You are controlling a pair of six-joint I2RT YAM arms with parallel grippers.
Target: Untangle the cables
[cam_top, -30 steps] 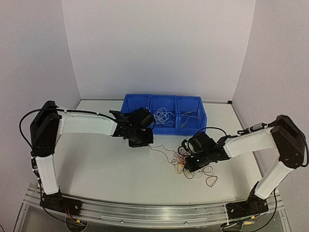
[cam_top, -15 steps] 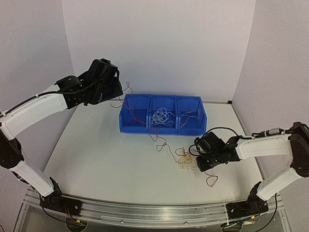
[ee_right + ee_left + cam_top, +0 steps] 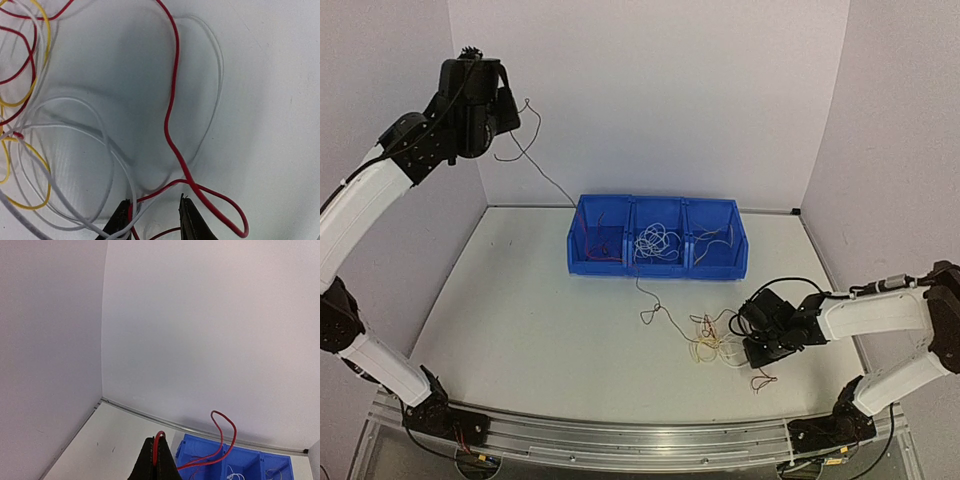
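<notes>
The cables (image 3: 712, 340) are a loose tangle of red, yellow and white wires on the table, right of centre. My left gripper (image 3: 506, 112) is raised high at the far left, shut on a red wire (image 3: 548, 178) that slants down towards the blue bin (image 3: 657, 268). In the left wrist view the closed fingertips (image 3: 159, 450) pinch this red wire (image 3: 223, 432), which loops free to the right. My right gripper (image 3: 752, 346) sits low at the tangle's right edge. In the right wrist view it (image 3: 152, 220) is open, with a red wire (image 3: 172, 107) and white wires (image 3: 107, 150) lying between the jaws.
The blue bin has three compartments: red wires in the left, white wires (image 3: 655, 240) in the middle, yellowish wires in the right. A thin wire (image 3: 648, 308) trails from the bin's front to the tangle. Walls close the left, back and right sides.
My left arm has risen from beside the bin to high at the far left, drawing the red wire up. My right gripper has slid right and nearer along the tangle.
</notes>
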